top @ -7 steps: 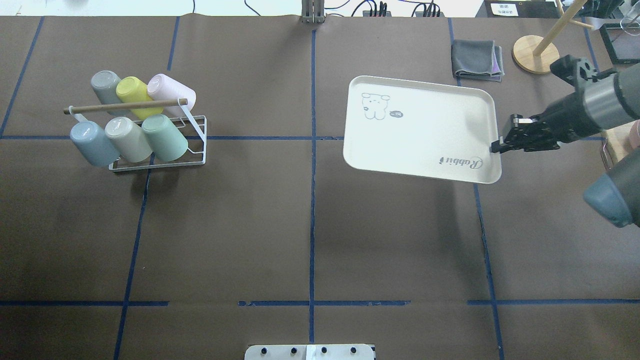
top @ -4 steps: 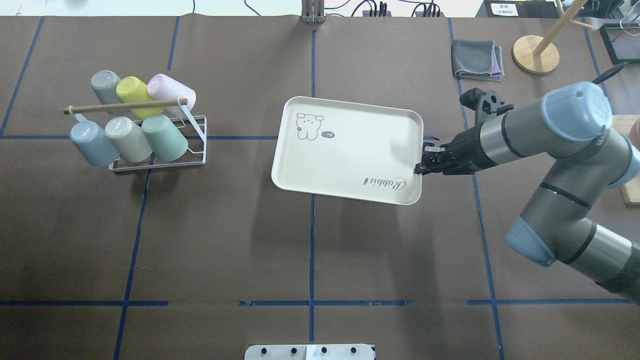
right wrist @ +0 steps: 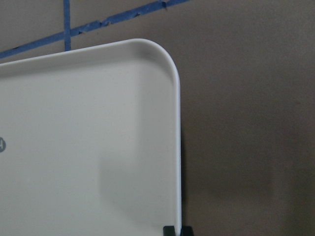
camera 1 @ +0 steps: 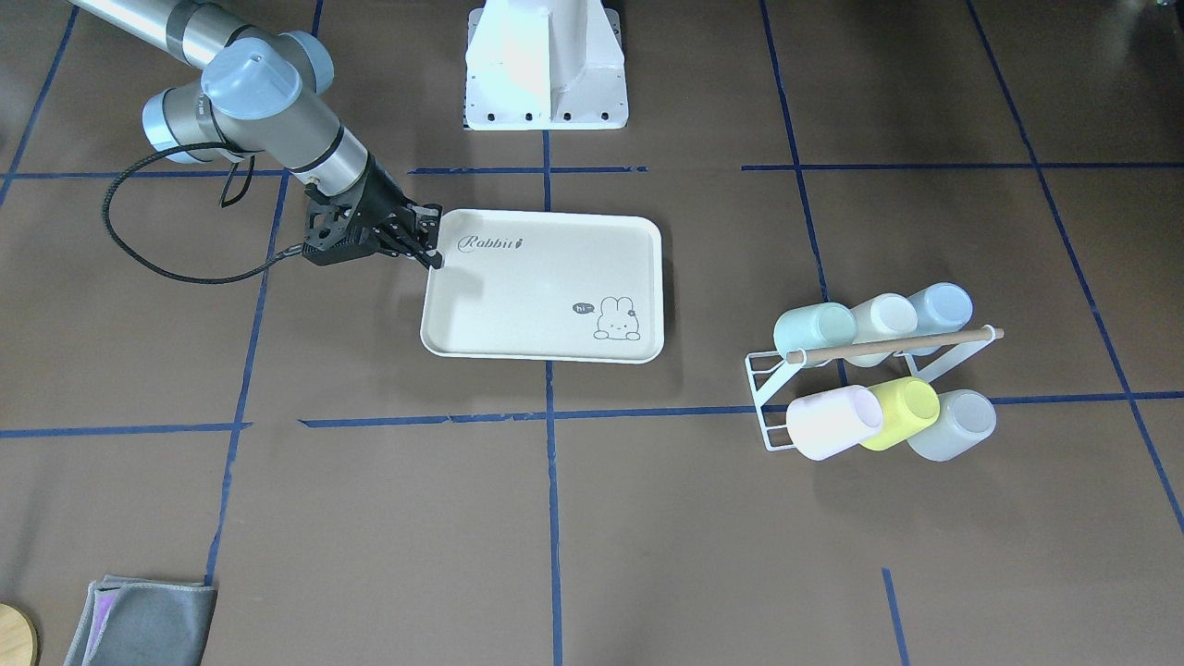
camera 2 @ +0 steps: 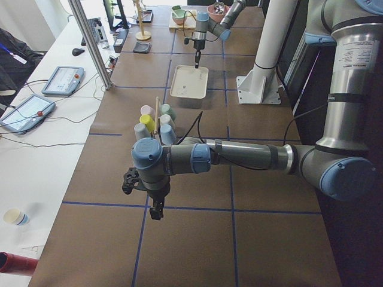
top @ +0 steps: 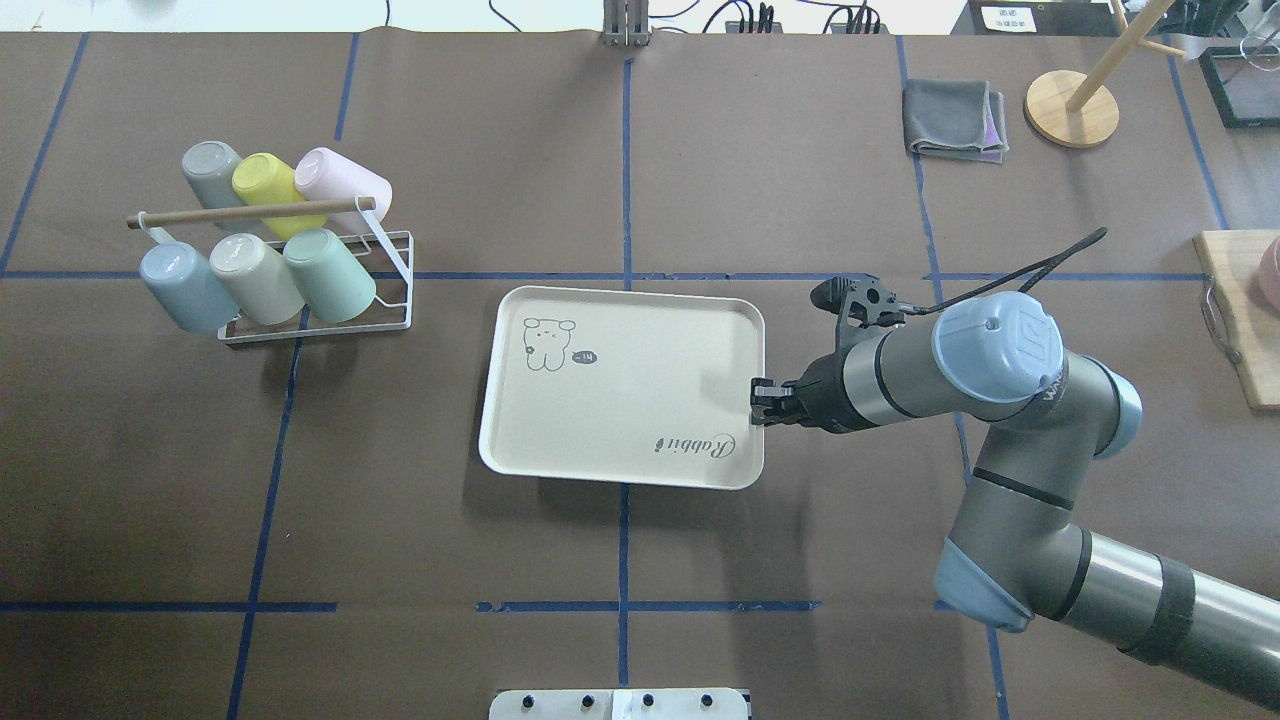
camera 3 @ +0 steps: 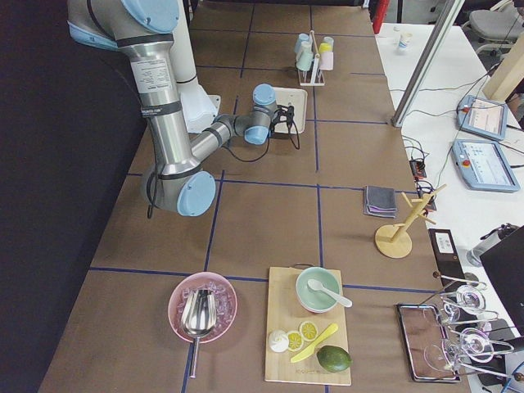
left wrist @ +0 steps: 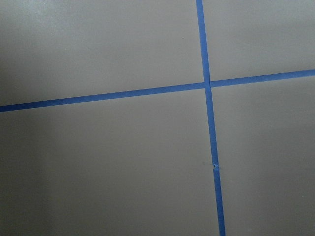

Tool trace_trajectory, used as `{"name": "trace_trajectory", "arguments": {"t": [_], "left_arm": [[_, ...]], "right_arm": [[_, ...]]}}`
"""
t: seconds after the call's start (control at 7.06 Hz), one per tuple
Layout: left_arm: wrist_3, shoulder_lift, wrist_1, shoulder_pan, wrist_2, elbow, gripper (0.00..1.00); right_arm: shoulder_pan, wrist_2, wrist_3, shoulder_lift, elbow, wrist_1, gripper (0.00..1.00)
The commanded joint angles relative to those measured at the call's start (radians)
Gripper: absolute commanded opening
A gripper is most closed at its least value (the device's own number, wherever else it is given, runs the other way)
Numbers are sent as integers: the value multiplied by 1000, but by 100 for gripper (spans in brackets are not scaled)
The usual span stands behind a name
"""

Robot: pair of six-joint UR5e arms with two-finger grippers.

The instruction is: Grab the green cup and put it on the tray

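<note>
The pale mint-green cup (top: 330,275) lies on its side in the lower row of a white wire rack (top: 400,243) at the left; it also shows in the front view (camera 1: 814,328). The cream tray (top: 620,385) with the "Rabbit" script lies at or just above the table's middle. My right gripper (top: 757,400) is shut on the tray's right edge, as the front view (camera 1: 433,252) and the right wrist view (right wrist: 176,230) show. My left gripper (camera 2: 155,212) shows only in the exterior left view, over bare table; I cannot tell whether it is open or shut.
The rack also holds blue, cream, grey, yellow-green (top: 262,182) and pink cups under a wooden rod. A grey cloth (top: 955,120) and a wooden stand (top: 1070,108) are at the far right. A cutting board (top: 1235,320) lies at the right edge.
My right arm has carried the tray from the far right to the table's middle, leftward and nearer to the robot. The cups and rack have not moved.
</note>
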Motion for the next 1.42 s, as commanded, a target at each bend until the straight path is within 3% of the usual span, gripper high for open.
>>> {"name": "trace_trajectory", "arguments": {"t": [0.0, 0.14, 0.28, 0.71, 0.99, 1.28], "left_arm": [[0, -1, 0, 0, 0, 0, 100], [0, -1, -1, 0, 0, 0, 100], [0, -1, -1, 0, -1, 0, 100], [5, -28, -1, 2, 0, -35, 100], [5, -47, 16, 120, 9, -211, 100], [-2, -47, 26, 161, 17, -364, 100]], "right_arm": [[-14, -8, 0, 6, -13, 0, 1], [-14, -5, 0, 14, -14, 1, 33], [-14, -8, 1, 27, -17, 0, 99], [20, 3, 1, 31, -7, -3, 100], [73, 38, 0, 32, 79, -156, 100], [136, 66, -2, 78, 139, -332, 100]]}}
